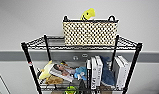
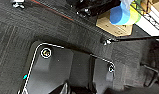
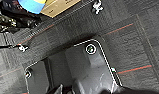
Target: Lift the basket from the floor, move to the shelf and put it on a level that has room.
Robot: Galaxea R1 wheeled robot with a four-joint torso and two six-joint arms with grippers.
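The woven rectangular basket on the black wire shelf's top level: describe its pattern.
Cream weave chequered with dark gaps, dark braided rim; clearest in the head view.

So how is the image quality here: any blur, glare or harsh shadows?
Head view: soft and blocky, evenly lit, the basket on the shelf still readable, posts splaying outward. Both wrist views: dim, blurred carpet floor; no strong glare.

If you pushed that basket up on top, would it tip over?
Probably not: the basket looks wide and low, sitting flat on the top wire level. It would likely slide instead. With just a yellow toy poking out, it seems light.
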